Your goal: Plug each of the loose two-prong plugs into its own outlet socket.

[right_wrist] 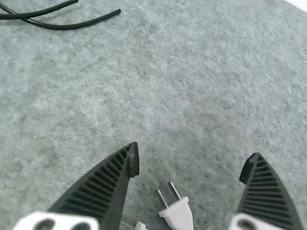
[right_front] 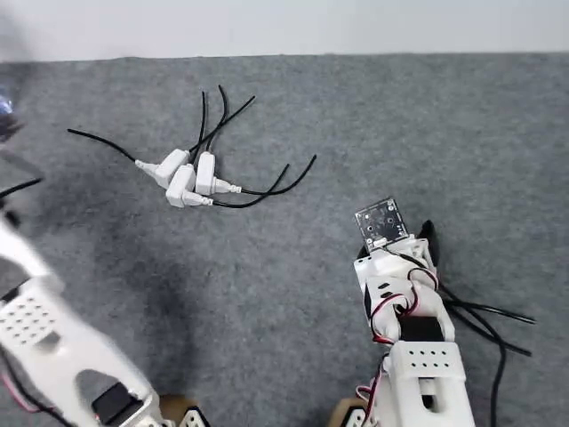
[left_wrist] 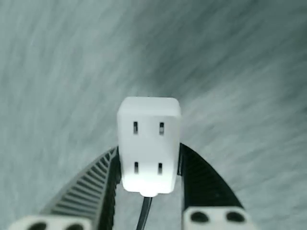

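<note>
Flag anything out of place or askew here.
Nothing looks damaged. Three white connectors lie bunched together, their black cords crossing. A loose plug lies under the open right pincer; the left pincer is shut on an outlet block.

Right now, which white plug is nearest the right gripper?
The loose plug, prongs bare, lying between the open fingers of the right gripper; most other white pieces cluster far off.

No legible text, labels or numbers anywhere
</note>
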Controlling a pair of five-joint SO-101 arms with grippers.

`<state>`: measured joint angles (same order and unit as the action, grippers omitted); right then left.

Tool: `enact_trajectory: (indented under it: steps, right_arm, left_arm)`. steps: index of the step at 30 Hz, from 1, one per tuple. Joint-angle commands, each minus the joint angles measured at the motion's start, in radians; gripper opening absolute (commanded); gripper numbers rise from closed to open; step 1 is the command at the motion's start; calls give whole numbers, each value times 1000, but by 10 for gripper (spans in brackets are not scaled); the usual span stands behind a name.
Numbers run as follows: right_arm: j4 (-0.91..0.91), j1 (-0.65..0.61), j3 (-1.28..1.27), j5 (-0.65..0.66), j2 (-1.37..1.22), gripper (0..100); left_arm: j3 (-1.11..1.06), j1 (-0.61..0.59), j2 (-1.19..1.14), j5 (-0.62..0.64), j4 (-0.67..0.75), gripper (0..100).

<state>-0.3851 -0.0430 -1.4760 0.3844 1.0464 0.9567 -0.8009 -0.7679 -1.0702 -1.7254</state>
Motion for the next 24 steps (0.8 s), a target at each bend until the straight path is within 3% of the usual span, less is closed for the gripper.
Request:
enact_trajectory:
  steps: [1,8,12,14,18,24]
  right_arm:
    - [24,-1,11,12,13,335]
    - [28,101,38,-31,15,335]
    - [30,119,40,-80,15,335]
    - [30,120,40,-80,15,335]
    - [31,122,40,-80,15,335]
    - [31,122,40,-80,13,335]
  left_arm:
    - [-239,272,345,74,-34,13]
    - [-786,677,764,91,15,13]
    - [-1127,862,893,106,167,13]
    - [-1265,945,918,180,269,13]
    - [-1440,1100,922,261,416,13]
    - [-1558,1293,922,334,471,13]
